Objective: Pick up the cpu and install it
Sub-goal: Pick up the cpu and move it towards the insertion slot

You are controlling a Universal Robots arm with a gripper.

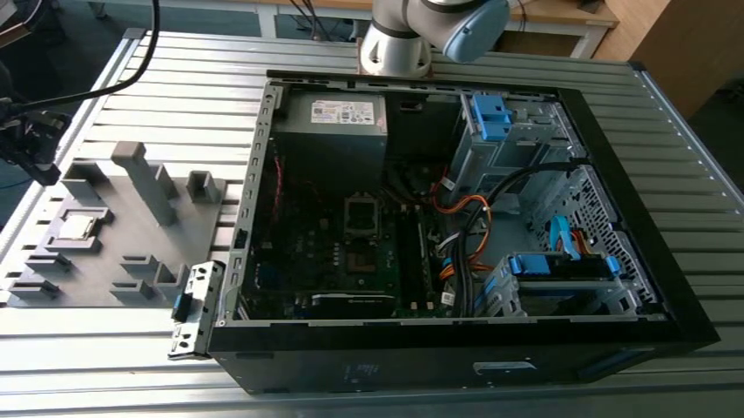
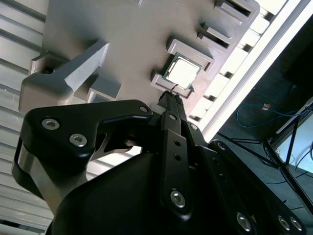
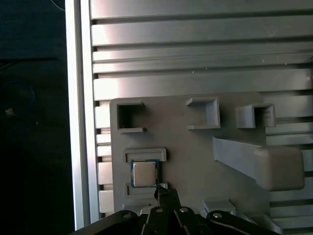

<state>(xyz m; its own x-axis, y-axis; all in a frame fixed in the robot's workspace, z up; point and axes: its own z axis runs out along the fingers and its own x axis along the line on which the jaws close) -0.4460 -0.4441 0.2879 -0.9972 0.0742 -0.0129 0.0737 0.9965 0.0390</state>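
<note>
Exterior view: you see small flat square silvery-grey cpu (image 1: 77,226) lying in pocket of grey plastic tray (image 1: 139,261), at exterior view's left of open black computer case (image 1: 465,357).
Second wrist view: your black gripper (image 2: 169,98) has jaws pressed together, holding nothing; tip just beside cpu edge, contact unclear.
First wrist view: same tip near cpu corner; tray rests on ribbed metal table (image 3: 195,44).

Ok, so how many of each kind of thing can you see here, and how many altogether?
cpu: 1
grey tray: 1
open computer case: 1
robot arm: 1
slatted metal table: 1
Total: 5
</note>
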